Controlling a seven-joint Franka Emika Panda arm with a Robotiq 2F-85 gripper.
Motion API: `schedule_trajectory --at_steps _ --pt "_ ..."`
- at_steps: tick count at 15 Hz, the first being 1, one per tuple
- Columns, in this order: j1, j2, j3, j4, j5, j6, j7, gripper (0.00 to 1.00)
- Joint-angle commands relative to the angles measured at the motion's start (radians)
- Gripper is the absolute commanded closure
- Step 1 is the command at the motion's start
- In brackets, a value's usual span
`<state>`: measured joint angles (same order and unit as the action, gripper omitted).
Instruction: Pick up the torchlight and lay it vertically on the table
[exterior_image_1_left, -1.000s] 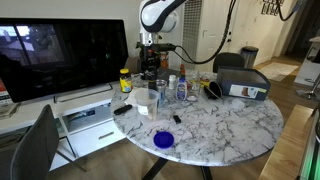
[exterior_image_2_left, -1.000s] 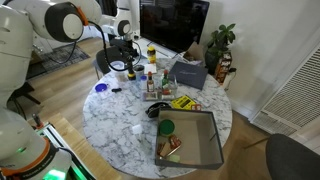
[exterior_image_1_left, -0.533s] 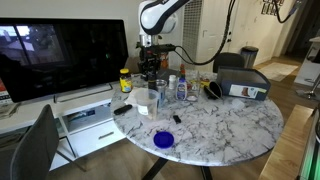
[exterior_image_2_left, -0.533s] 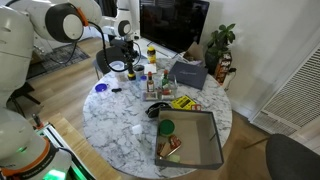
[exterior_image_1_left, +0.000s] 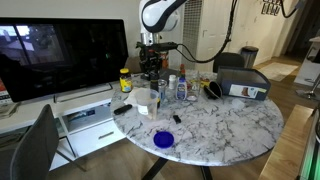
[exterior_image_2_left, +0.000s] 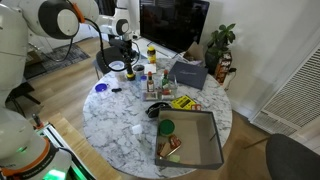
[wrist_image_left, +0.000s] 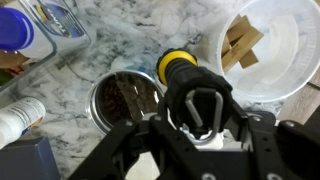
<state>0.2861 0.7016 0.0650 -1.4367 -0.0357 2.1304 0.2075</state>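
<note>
In the wrist view the torchlight stands upright on the marble table, showing its yellow lower ring and a wider black head with a metal loop on top. My gripper is shut on the black head, one finger on each side. In both exterior views the gripper hangs low over the cluttered back part of the table, where the torchlight is too small to make out among the bottles.
A white bowl with cardboard scraps stands beside the torchlight, a round tin with dark contents on its other side. A blue-lidded jar and a white bottle are close. A grey box, a blue lid and a clear plastic tray lie farther off.
The arm stays over the same spot at the back of the table. The fingers have closed in on the torchlight's head.
</note>
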Motion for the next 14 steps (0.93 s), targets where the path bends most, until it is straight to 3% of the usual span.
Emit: schedule_trajectory --at_steps 1,5,7,14 --pt "-0.020 -0.133 0.008 -0.171 0.001 -0.020 -0.006 0.68" --pt "-0.035 -0.220 0.012 -0.307 -0.015 -0.018 -0.039 0.68" --pt "-0.018 -0.270 -0.007 -0.384 -0.108 0.000 -0.089 0.68" --pt "-0.045 -0.457 0.025 -0.652 -0.307 0.088 -0.289 0.68"
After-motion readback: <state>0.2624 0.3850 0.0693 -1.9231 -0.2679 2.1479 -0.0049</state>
